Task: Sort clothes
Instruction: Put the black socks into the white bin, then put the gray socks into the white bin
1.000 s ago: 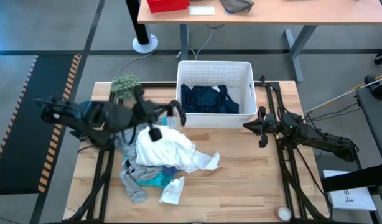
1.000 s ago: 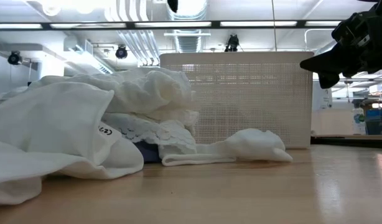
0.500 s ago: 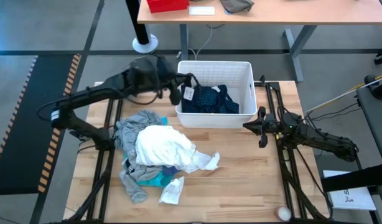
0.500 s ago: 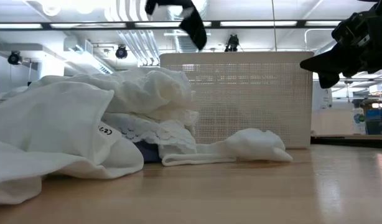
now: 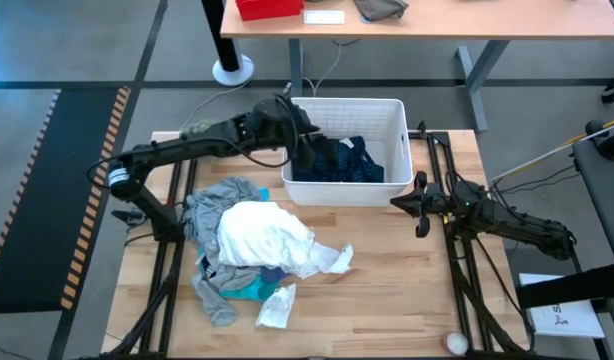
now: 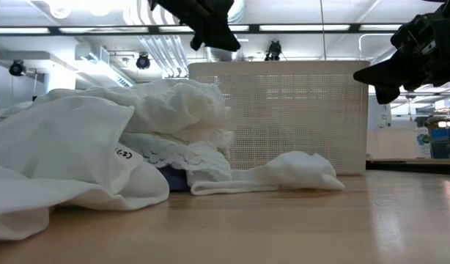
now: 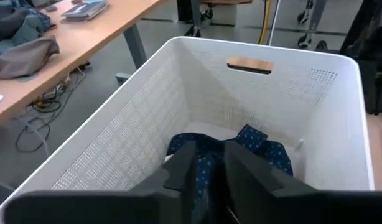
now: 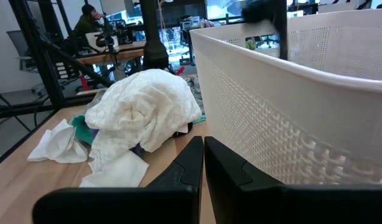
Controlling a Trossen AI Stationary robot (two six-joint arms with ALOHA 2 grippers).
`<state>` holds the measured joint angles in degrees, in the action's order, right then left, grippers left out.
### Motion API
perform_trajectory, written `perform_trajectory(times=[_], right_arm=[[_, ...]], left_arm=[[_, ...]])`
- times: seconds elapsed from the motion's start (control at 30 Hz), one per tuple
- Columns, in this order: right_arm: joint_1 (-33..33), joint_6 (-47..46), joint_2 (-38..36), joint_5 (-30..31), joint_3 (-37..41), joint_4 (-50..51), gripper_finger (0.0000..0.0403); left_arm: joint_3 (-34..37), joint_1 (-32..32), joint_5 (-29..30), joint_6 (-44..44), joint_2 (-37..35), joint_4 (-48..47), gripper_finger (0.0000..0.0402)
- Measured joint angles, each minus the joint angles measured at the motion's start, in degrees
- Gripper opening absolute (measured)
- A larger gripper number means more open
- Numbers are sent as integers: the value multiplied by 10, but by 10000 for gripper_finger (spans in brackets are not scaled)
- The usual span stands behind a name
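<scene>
The left gripper (image 5: pixel 305 150) reached over the left rim of the white bin (image 5: pixel 387 110), which stood at the far middle of the tabletop (image 5: pixel 387 290). Its fingers (image 7: pixel 247 165) were a little apart, with dotted navy cloth showing in the gap between them, but the gripper was opening above the dotted navy garment (image 5: pixel 339 160), holding none of it. That garment lay crumpled on the floor of the bin, as the left wrist view also showed (image 7: pixel 256 146). On the tabletop just in front of the bin's left corner sat the pile of remaining clothes: the white garment (image 5: pixel 264 236) heaped on top, the grey garment (image 5: pixel 219 195) spread under it toward the far left, and the turquoise garment (image 5: pixel 249 290) peeking out at the near side. A small white sock (image 5: pixel 276 306) lay at the near edge of the pile, and another white piece (image 5: pixel 333 260) trailed out to the right of it. The fuzzy green ball (image 5: pixel 194 129) was partly hidden behind the left arm, near the far left corner. The right gripper (image 5: pixel 419 204) hovered just in front of the bin's right corner, well apart from the pile, its fingers (image 8: pixel 194 162) pressed together on nothing.
</scene>
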<state>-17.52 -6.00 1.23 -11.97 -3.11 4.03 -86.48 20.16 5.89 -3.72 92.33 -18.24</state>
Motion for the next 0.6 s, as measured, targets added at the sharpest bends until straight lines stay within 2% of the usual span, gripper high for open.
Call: perform_trajectory(times=[0.2,0.37,0.47,0.6], right_arm=[[0,0,0,0,0,0,0],[0,0,0,0,0,0,0],[0,0,0,0,0,0,0],[0,0,0,0,0,0,0]], left_arm=[[-43,-2,0,2,-8,-65,157],[-129,-13,0,2,-20,-229,204],[-178,-34,3,11,-21,-347,197],[-204,-96,52,18,-27,-465,137]])
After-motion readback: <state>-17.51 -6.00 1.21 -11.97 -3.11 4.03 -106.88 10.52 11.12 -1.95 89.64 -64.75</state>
